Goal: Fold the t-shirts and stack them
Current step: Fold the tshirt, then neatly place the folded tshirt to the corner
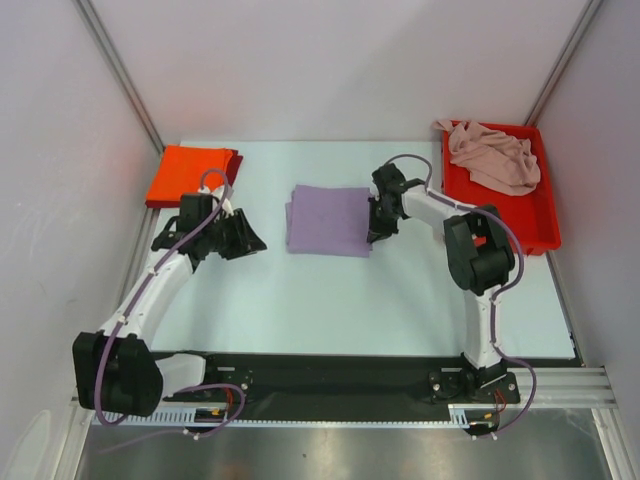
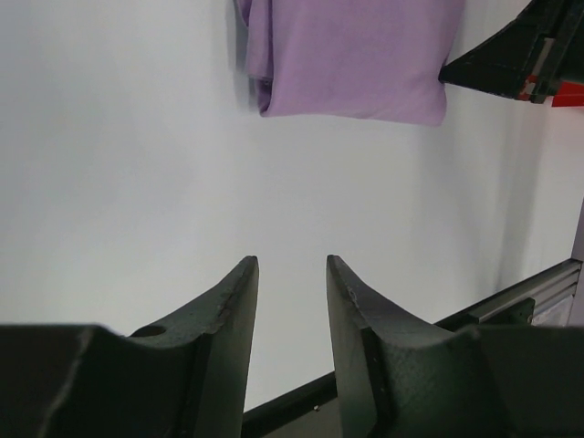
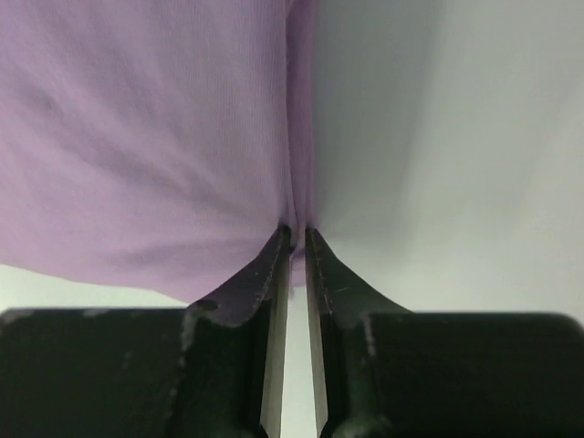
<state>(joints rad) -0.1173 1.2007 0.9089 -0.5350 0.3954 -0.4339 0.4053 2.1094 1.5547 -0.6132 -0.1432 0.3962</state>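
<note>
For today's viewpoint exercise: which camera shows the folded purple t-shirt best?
Top external: the whole purple t-shirt shows, folded. Left wrist catches only part; right wrist only the edge pinched in the right gripper.

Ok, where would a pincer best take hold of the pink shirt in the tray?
Probably from above, on a raised fold near the middle of the pink shirt: it lies crumpled, and the red tray walls block a sideways approach.

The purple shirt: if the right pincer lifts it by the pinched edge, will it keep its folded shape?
Probably not. The purple shirt looks like thin soft cloth, puckering where the right pincer pinches it, so it would likely droop and unfold. It seems light; pushed, its layers may wrinkle.
</note>
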